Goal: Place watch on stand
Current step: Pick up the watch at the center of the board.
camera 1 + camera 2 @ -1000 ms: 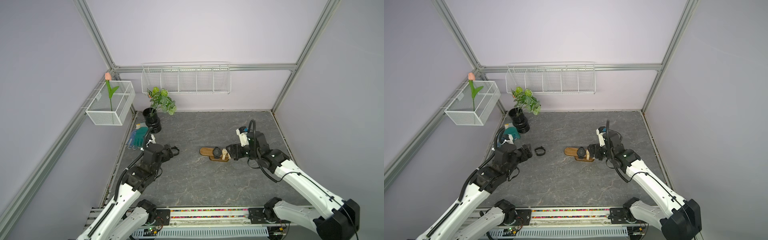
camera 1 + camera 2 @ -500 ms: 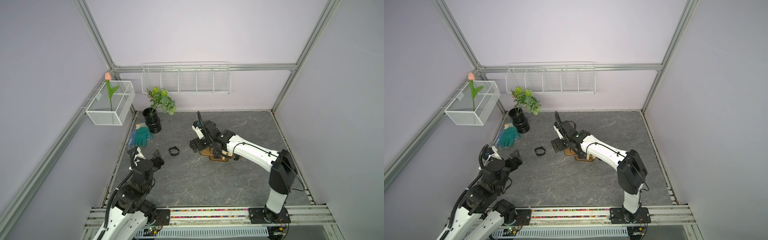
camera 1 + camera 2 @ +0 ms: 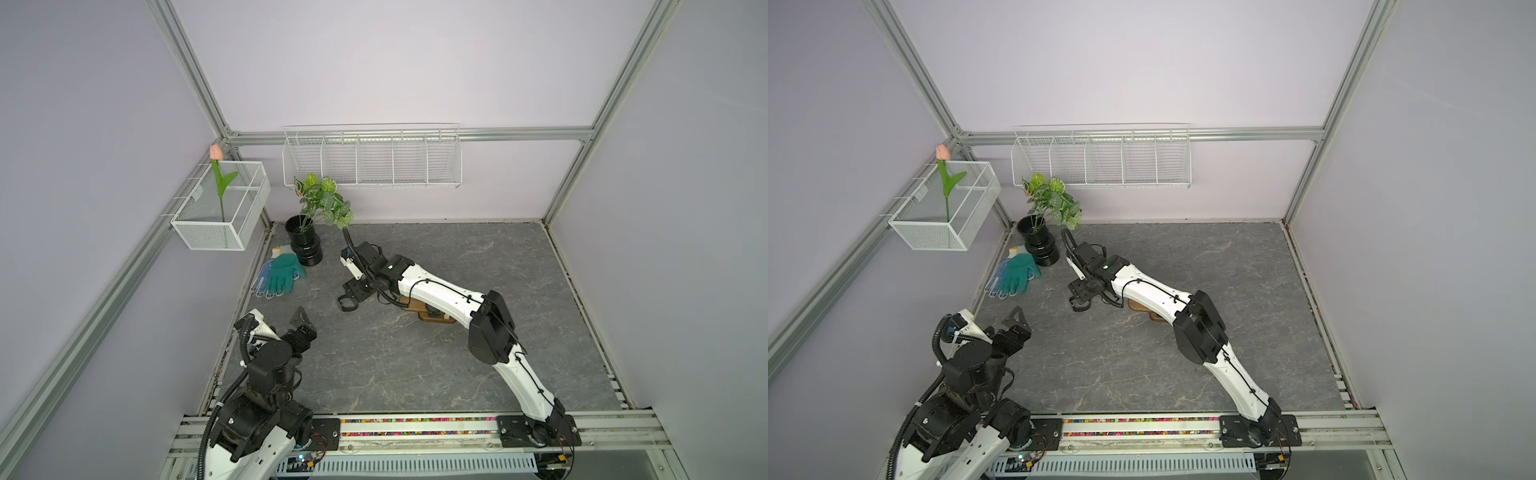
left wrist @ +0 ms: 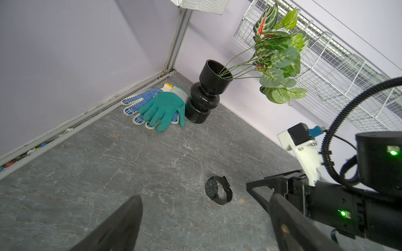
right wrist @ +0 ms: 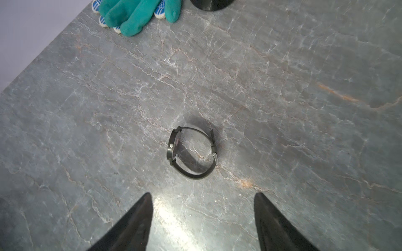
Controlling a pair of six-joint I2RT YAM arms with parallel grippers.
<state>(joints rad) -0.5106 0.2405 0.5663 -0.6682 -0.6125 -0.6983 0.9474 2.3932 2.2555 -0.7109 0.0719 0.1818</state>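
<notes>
Watch (image 5: pixel 191 152) lies on its side on the grey marbled table (image 3: pixel 457 257), left of the middle. It is black, with the strap closed into a loop that rests flat on the surface and the dial standing upright, turned roughly toward the left arm. Nothing touches it.

Right gripper (image 5: pixel 203 193) hangs just above the watch and points down at the table, jaws parted and empty. In the right wrist view the watch sits just beyond the two dark fingertips, not between them. In both top views the right arm reaches from its base at the near edge across the table, passing over the stand (image 3: pixel 409 305). Only a piece of the brown bar and of the wooden foot shows beneath the forearm, about the middle of the table, near the watch. Whether anything hangs on the bar cannot be told.

Left gripper (image 3: pixel 301 321) is raised near the left edge, well apart from the watch and aimed toward it, with its jaws spread wide and holding nothing.

In the far left corner stands a black ribbed vase (image 3: pixel 305 245) with a leafy green sprig (image 3: pixel 324 199). Just beside it a green glove (image 3: pixel 284 272) lies on top of a white glove with blue dots (image 3: pixel 261 284). A wire basket (image 3: pixel 208 237) with a pink tulip (image 3: pixel 215 152) hangs on the left wall, and a wire shelf (image 3: pixel 374 166) on the back wall
</notes>
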